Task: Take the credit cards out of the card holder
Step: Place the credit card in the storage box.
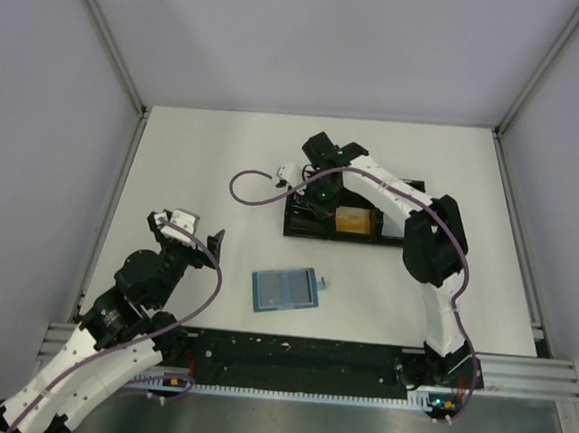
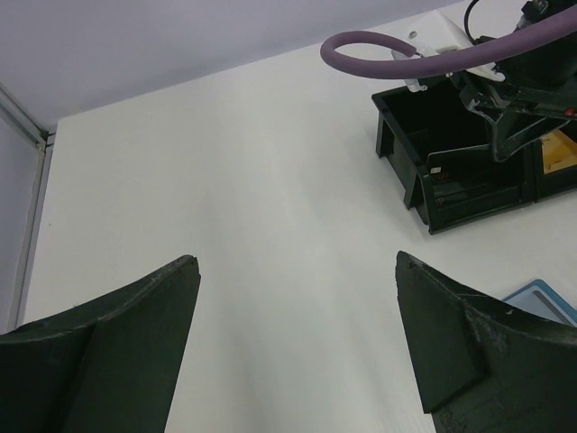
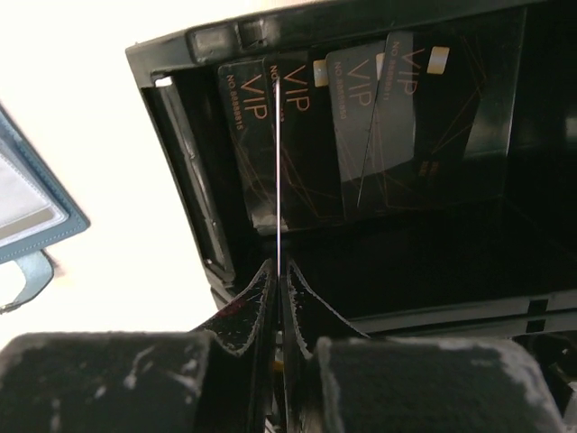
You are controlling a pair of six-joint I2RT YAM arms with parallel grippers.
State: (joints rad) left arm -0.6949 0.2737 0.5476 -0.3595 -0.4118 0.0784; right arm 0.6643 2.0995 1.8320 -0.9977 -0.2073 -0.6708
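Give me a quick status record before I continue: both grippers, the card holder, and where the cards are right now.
left gripper: open, holding nothing, above the table
right gripper: shut on held card, over the tray end compartment
held card: thin, seen edge-on, colour unclear
black cards: several, overlapped, lying in that end compartment
orange-gold card: in the tray's middle compartment
card holder: lying open on the table, near side of the tray, apart from both grippers

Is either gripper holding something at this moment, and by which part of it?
The right gripper pinches a thin card, seen edge-on, by its near edge between shut fingers, above the black tray. The left gripper is open and holds nothing.
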